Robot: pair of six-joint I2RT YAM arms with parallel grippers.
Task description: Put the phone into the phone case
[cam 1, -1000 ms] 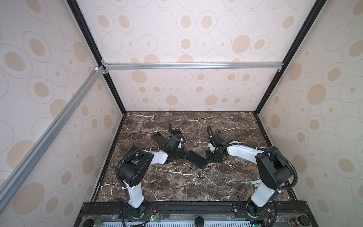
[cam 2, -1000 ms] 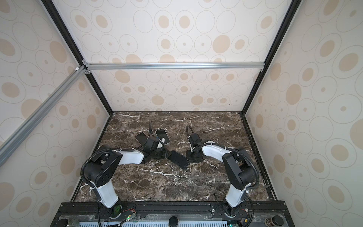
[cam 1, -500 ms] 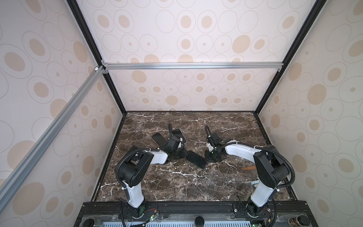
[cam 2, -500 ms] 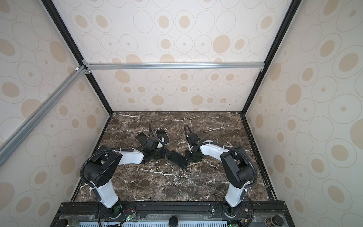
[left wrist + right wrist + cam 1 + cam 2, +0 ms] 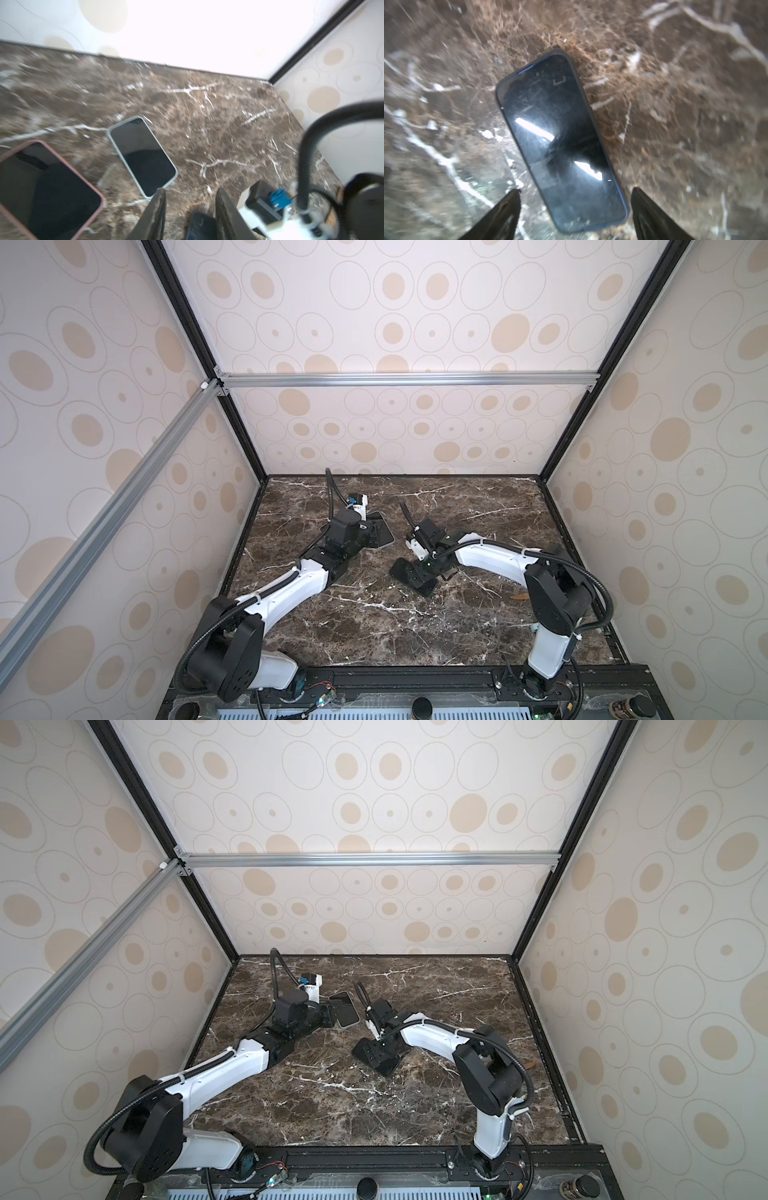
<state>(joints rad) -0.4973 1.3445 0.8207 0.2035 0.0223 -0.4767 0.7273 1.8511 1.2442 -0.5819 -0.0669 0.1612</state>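
Here the right arm (image 5: 490, 556) bends low, right fingers (image 5: 506, 212) spread over the dark phone (image 5: 560, 141), left fingers (image 5: 158, 212) parted.

You see a dark brown marble floor (image 5: 374, 635) with thin white lines. Cream walls (image 5: 415, 431) with tan dots stand on three sides. A shiny metal bar (image 5: 415, 379) runs across the back wall.

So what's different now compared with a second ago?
The right gripper has opened wide above the dark phone, which lies flat on the table. The left gripper has opened a little too. The dark phone and the pale-cased phone stayed put.
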